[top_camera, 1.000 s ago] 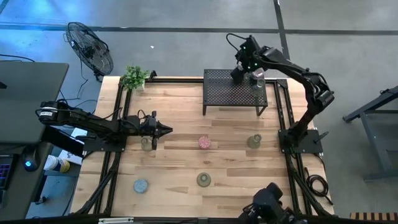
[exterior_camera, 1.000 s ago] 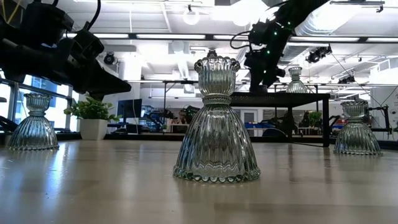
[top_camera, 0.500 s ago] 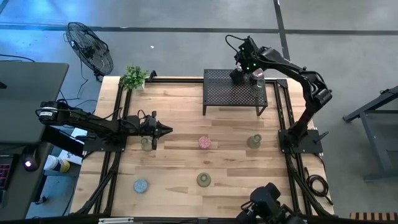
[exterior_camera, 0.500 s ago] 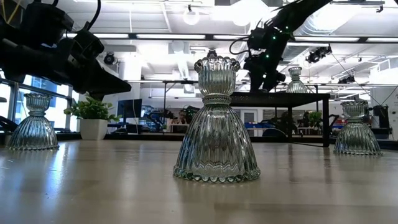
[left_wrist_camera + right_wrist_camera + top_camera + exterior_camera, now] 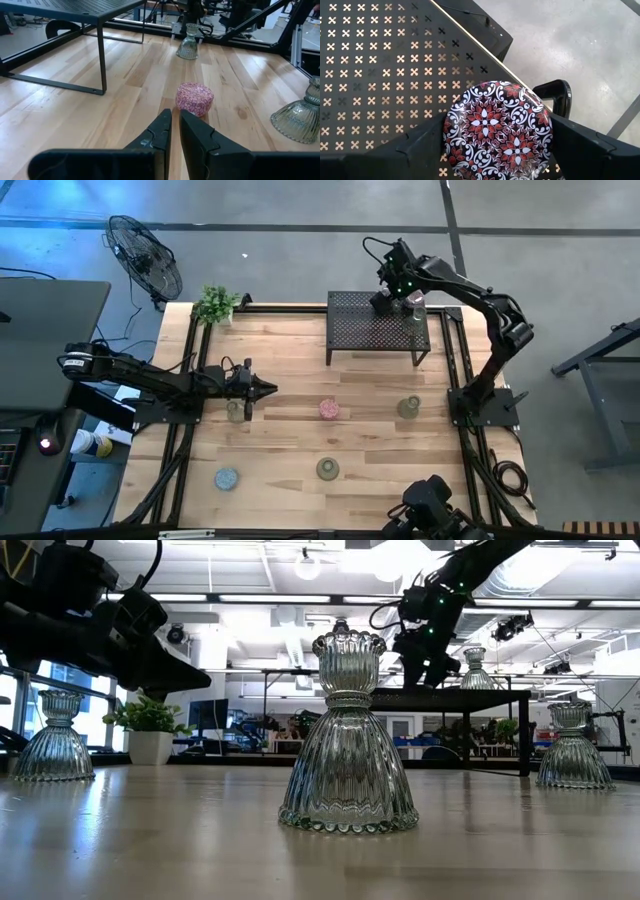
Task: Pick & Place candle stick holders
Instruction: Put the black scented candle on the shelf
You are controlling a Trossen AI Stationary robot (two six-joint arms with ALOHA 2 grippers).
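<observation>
Ribbed bell-shaped glass candle stick holders stand on their wide bases on the table: one in the middle (image 5: 348, 735), one on the left (image 5: 55, 737), one on the right (image 5: 573, 747). Another stands on the black mesh rack (image 5: 378, 328), at its right end (image 5: 416, 308). A pink round piece (image 5: 328, 408) and a light blue one (image 5: 227, 478) lie flat. My right gripper (image 5: 383, 300) is over the rack's far right part, shut on a round tin with a red, white and black pattern (image 5: 497, 127). My left gripper (image 5: 175, 120) is shut and empty, left of the pink piece (image 5: 194, 98). My right gripper pinches the patterned tin by its round rim (image 5: 451, 131) between its two fingers (image 5: 420, 145), one on each side, coming from above. The tin lies flat, its patterned top up. Whether it rests on the rack's mesh or hangs just above it, I cannot tell.
A small green potted plant (image 5: 215, 305) stands at the table's far left corner. The rack fills the far middle; its legs (image 5: 101, 60) stand on the wood. A fan (image 5: 145, 258) and a desk are beyond the left edge. Bare wood lies in front of the rack.
My right gripper has come down a little over the rack, then kept still.
</observation>
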